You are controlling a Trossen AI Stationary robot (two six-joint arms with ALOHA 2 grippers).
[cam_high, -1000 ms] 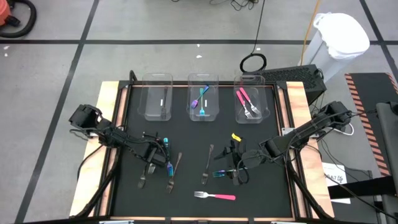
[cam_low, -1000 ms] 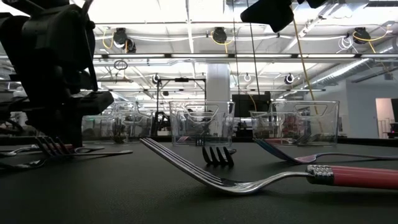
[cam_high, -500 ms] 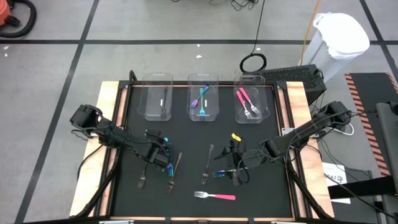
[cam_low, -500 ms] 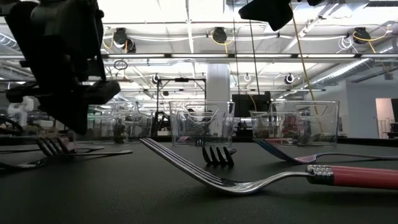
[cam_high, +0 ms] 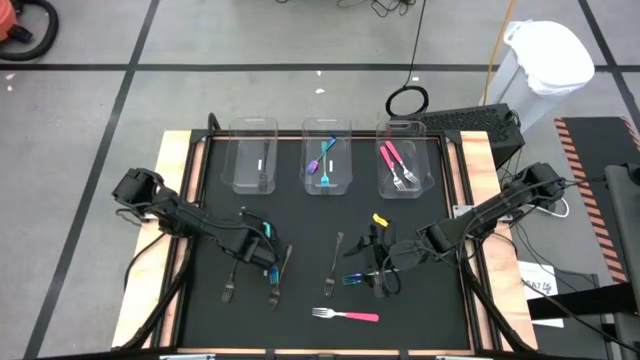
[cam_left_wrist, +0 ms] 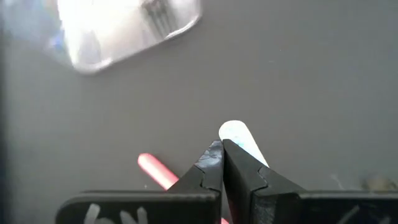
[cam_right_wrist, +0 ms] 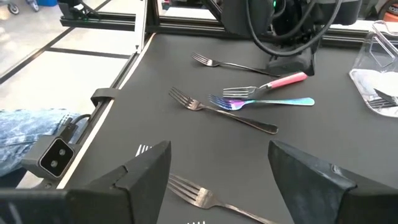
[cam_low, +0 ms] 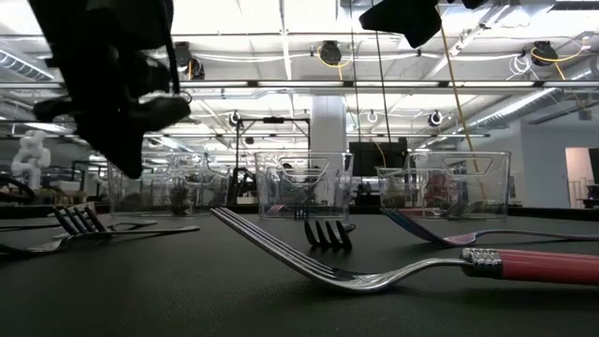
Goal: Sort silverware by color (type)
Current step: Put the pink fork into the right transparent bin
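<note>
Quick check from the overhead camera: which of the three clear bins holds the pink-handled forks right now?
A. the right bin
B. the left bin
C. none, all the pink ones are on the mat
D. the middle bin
A: in the high view two pink-handled forks lie inside the right bin, while the middle bin holds blue and purple pieces and one more pink fork lies on the mat near the front edge.

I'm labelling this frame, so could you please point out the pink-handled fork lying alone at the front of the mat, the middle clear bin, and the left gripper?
pink-handled fork (cam_high: 358,317), high view, on its pink handle.
middle clear bin (cam_high: 345,160), high view, on its right wall.
left gripper (cam_left_wrist: 222,147), left wrist view, at the closed fingertips.
</note>
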